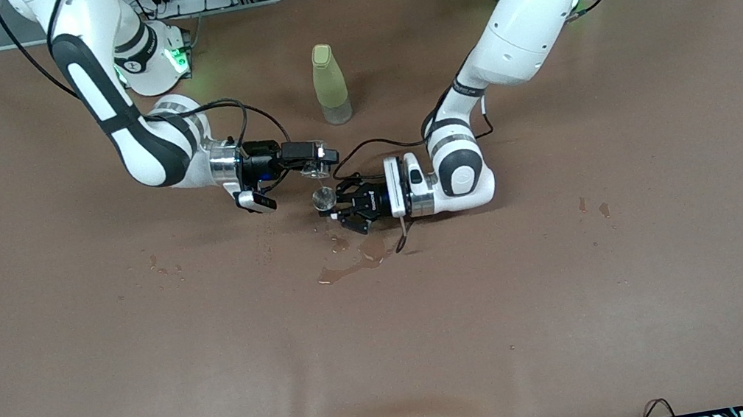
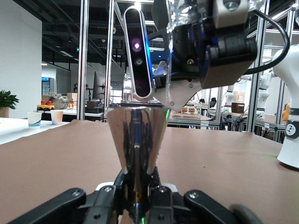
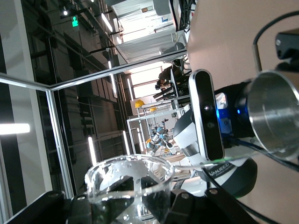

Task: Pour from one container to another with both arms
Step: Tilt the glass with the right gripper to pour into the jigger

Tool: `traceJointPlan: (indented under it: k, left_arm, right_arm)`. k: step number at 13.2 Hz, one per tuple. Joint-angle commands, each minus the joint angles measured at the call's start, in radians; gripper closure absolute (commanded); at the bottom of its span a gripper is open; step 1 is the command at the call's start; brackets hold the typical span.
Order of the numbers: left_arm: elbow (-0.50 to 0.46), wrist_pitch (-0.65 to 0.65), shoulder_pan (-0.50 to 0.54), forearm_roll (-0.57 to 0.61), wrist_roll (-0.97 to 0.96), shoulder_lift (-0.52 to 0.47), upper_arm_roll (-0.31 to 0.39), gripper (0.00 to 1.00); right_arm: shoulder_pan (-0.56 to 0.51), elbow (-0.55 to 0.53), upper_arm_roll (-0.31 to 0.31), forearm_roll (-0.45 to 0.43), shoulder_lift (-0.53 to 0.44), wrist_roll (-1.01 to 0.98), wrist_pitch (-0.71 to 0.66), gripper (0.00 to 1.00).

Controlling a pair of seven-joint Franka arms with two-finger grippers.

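Front view: right gripper (image 1: 326,159) clamped on a clear cup (image 1: 316,166), tipped sideways over the metal cup (image 1: 324,199) that the left gripper (image 1: 344,209) is closed on, low above the table (image 1: 649,269). A puddle (image 1: 351,265) lies nearer the camera; the green bottle (image 1: 330,84) stands untouched.

Left wrist view: metal cup (image 2: 136,147) upright in the jaws, clear cup's rim right above.

Right wrist view: clear cup (image 3: 128,184) looks nearly empty, only droplets. Pour seems mostly done; what's left is righting and setting down.

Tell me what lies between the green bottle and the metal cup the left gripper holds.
Nothing rests there: in the front view only bare brown table separates the green bottle from the metal cup; the clear cup hangs over it.
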Motion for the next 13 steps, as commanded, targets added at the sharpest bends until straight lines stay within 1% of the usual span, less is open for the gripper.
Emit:
traceJointPlan:
  k: [1,9,10,11,13]
  left_arm:
    - [-0.061,-0.045,0.02,-0.018,0.051,-0.039,-0.01,1.0]
    - [-0.071,-0.047,0.023,-0.018,0.054,-0.05,-0.02,1.0]
    - [-0.069,-0.047,0.023,-0.019,0.048,-0.05,-0.019,1.0]
    - [-0.063,-0.047,0.025,-0.022,0.039,-0.05,-0.019,1.0]
    - [-0.06,-0.047,0.028,-0.029,0.033,-0.05,-0.019,1.0]
  right_arm:
    - [0.009,-0.006,-0.001,0.024,-0.027,0.074,0.013,1.0]
    - [-0.002,0.015,-0.003,0.024,-0.024,0.105,0.01,1.0]
    - [-0.002,0.018,-0.004,0.012,-0.027,0.098,0.01,1.0]
    - [-0.005,0.018,-0.009,-0.023,-0.03,0.045,0.003,1.0]
    - [-0.049,0.02,-0.02,-0.146,-0.047,-0.164,0.003,1.0]
